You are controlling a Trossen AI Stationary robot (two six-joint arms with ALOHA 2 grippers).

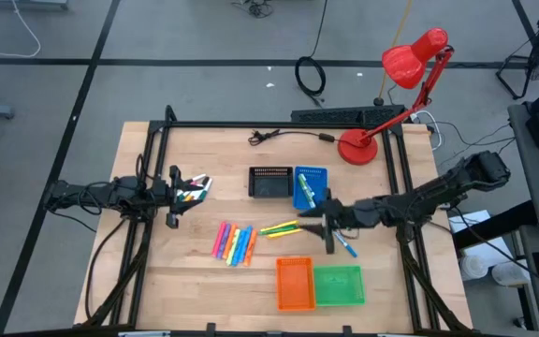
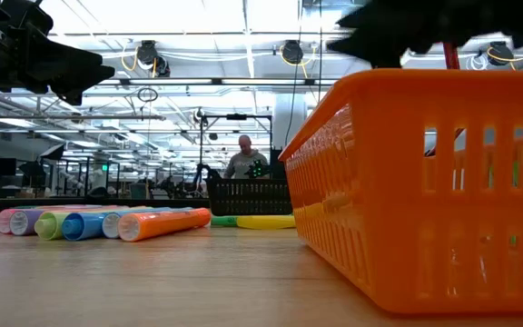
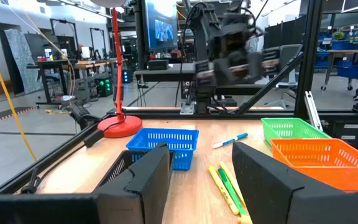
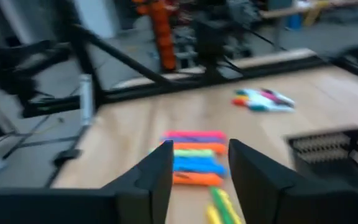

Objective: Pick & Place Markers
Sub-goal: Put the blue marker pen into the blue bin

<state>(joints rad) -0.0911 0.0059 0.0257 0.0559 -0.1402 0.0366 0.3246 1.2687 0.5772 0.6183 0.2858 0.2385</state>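
Note:
Several markers (image 1: 235, 243) in pink, orange, yellow, green and blue lie side by side on the table; they also show in the low view (image 2: 98, 222) and the right wrist view (image 4: 194, 158). A yellow and a green marker (image 1: 281, 227) lie just ahead of my right gripper (image 1: 318, 223), which is open and holds nothing. A blue marker (image 1: 344, 245) lies under the right arm. A green marker (image 1: 307, 195) sits in the blue tray (image 1: 313, 178). A small cluster of markers (image 1: 195, 191) lies on the table beside my open left gripper (image 1: 176, 195).
A black tray (image 1: 269, 183) stands next to the blue tray. An orange tray (image 1: 295, 283) and a green tray (image 1: 338, 285) stand side by side near the near edge. A red desk lamp (image 1: 358, 148) and a cable (image 1: 279, 137) lie at the far edge. A person (image 2: 245, 159) stands far behind the table.

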